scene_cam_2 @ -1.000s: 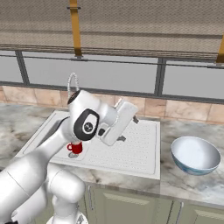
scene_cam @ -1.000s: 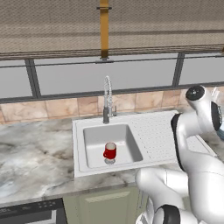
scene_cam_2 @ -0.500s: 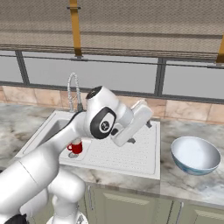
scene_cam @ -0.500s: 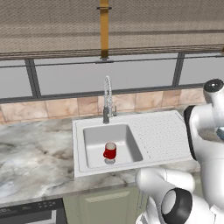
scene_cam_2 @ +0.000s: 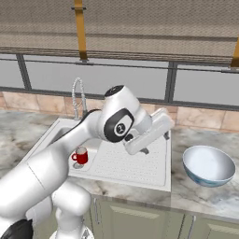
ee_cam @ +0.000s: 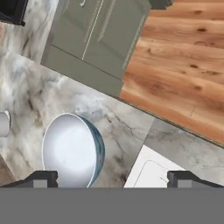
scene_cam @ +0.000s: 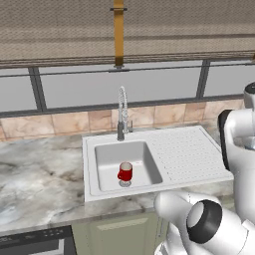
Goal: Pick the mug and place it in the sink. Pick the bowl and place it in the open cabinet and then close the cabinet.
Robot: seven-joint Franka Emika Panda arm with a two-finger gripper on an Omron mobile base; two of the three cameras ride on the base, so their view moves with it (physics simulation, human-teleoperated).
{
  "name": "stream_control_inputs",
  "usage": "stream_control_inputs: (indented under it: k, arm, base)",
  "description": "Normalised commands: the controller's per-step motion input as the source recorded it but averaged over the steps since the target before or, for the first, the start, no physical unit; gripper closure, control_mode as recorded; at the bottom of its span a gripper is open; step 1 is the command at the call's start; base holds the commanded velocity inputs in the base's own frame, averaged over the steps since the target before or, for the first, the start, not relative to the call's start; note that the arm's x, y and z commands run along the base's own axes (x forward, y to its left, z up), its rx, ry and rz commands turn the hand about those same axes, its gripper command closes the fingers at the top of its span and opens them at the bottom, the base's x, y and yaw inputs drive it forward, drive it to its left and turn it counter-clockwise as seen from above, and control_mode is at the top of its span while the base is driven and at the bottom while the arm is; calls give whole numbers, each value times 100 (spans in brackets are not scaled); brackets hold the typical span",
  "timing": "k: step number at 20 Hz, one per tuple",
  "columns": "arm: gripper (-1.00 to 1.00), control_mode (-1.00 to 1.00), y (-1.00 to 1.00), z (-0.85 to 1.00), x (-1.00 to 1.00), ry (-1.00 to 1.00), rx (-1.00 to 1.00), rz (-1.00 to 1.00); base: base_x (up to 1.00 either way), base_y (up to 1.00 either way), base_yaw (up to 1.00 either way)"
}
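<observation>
The red mug (scene_cam: 125,172) (scene_cam_2: 80,155) stands upright in the basin of the white sink (scene_cam: 185,155) (scene_cam_2: 133,169). To the right of the sink, the white bowl (scene_cam_2: 208,165) with a blue-green outside rests on the marble counter. In the hand view the bowl (ee_cam: 72,151) lies below and toward the left fingertip. My gripper (scene_cam_2: 156,142) (ee_cam: 113,179) hangs open and empty above the drainboard's right edge, clear of the bowl. A corner of the sink (ee_cam: 148,173) lies under the hand. The cabinet is in view.
A chrome spring-neck faucet (scene_cam: 122,113) rises behind the basin. Green base cabinets (ee_cam: 96,35) and wooden floor (ee_cam: 179,61) lie beyond the counter's front edge. Marble counter (scene_cam: 40,174) runs left of the sink. Windows and a tiled backsplash close off the back.
My arm has swung to the right, from over the sink toward the bowl. The mug has stayed in the basin and the jaws have stayed open.
</observation>
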Motion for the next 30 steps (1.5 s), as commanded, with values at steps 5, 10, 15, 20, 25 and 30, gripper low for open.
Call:
stream_control_inputs:
  k: [5,10,15,20,25,30]
  arm:
    - [-100,-100,-10,-17,0,0,4,-11]
    - [-100,-100,-3,-24,0,0,1,-5]
    - [-100,-100,-1,-23,2,0,1,-1]
    - [-100,-100,-9,-23,0,0,0,0]
    - [-100,-100,-14,-20,6,0,3,0]
    - [-100,-100,-19,-13,18,1,3,0]
  base:
    - [0,0,0]
    - [0,0,0]
    - [0,0,0]
    - [0,0,0]
    - [0,0,0]
    - [0,0,0]
